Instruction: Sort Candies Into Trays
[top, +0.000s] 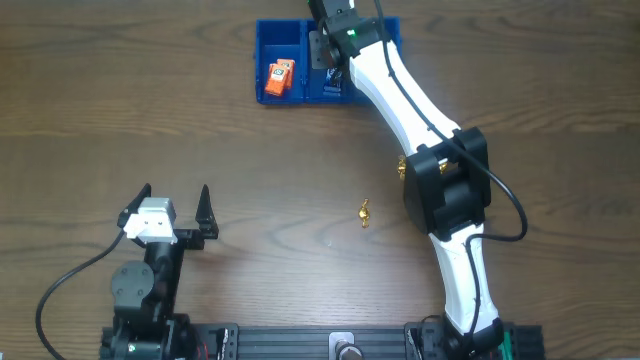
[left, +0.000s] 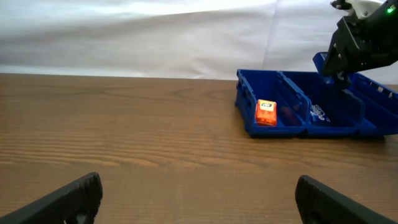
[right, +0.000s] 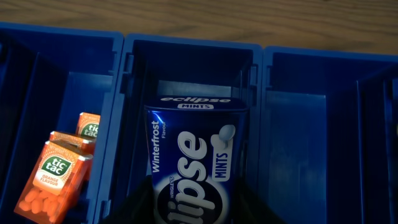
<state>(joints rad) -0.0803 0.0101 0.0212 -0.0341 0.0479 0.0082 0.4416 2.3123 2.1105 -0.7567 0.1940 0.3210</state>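
Blue mint tin (right: 196, 162): clamped between the fingers of the right gripper (right: 196, 208), jaws closed on its lower sides. It is held in the air above a compartment of the blue tray (right: 118, 93). It does not touch the floor.

Adjacent compartment: orange candy boxes (right: 56, 174), stacked against the shared wall.

Top view: the right arm lies across the tray's right part and hides it.

Wooden table (top: 150, 130): one gold-wrapped candy (top: 364, 213) lies near the middle, well apart from the tray. A second gold piece (top: 402, 168) is partly hidden by the right arm's elbow.

Left gripper (top: 177, 200): near its base, jaws spread wide, holding nothing.
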